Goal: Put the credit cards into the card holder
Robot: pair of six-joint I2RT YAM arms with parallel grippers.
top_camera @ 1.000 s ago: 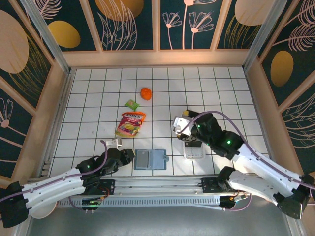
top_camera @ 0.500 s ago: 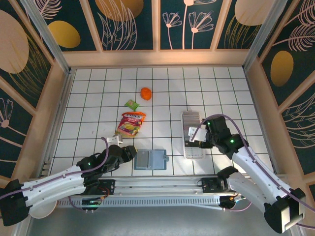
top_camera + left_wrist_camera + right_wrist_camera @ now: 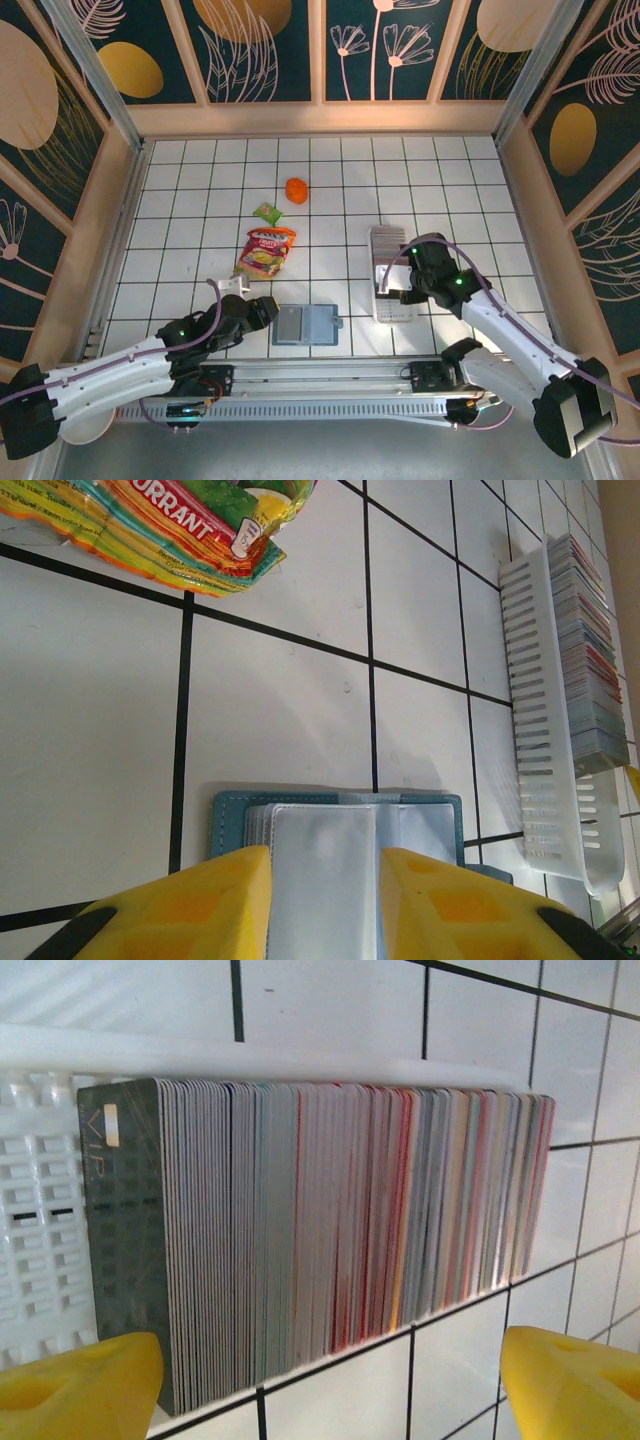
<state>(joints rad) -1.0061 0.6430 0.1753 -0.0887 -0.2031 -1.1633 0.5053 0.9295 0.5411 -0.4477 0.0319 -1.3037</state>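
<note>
Your right gripper point(image 3: 322, 1385) gapes wide over the credit cards point(image 3: 320, 1230): narrow it and pinch one end card. Your left gripper point(image 3: 325, 900), fingers parted, overhangs the card holder point(image 3: 415, 825); brace it.

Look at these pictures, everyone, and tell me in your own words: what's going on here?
Two robot arms are set to move credit cards into a card holder. The right gripper hovers over the credit cards, which are packed on edge in a white tray. Its jaws are wide apart and hold nothing. The left gripper is at the card holder, which lies open, with its jaws apart above the clear pockets. Neither gripper holds a card.
</note>
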